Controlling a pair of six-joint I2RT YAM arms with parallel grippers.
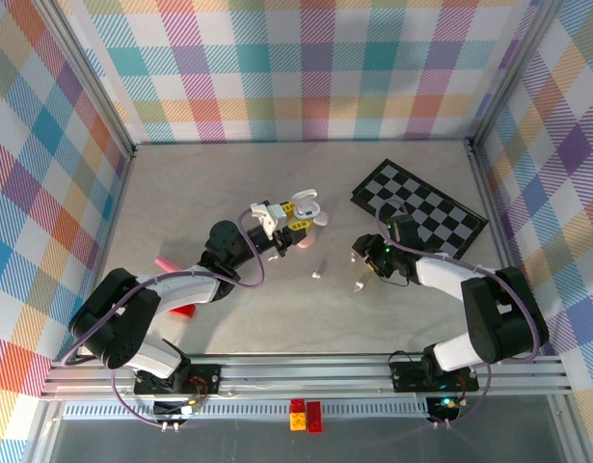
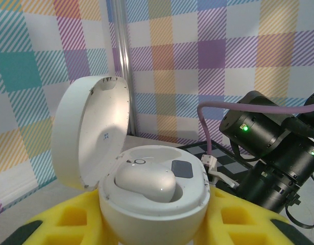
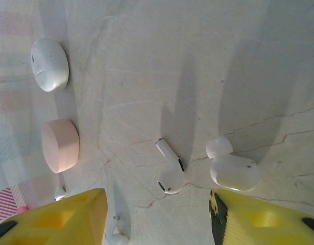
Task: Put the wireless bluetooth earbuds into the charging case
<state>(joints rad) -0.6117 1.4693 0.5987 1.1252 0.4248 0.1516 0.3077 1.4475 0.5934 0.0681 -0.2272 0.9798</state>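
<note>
Left jaws clamp the open case (image 2: 154,214); right jaws, apart over the stemmed earbud (image 3: 169,171), must next descend and close.

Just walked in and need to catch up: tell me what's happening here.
The left tool grips an open case with one bud seated inside. The right tool hangs open over a stemmed bud and a rounder bud lying loose on the table. A shut white case and a pink case lie farther off.
</note>
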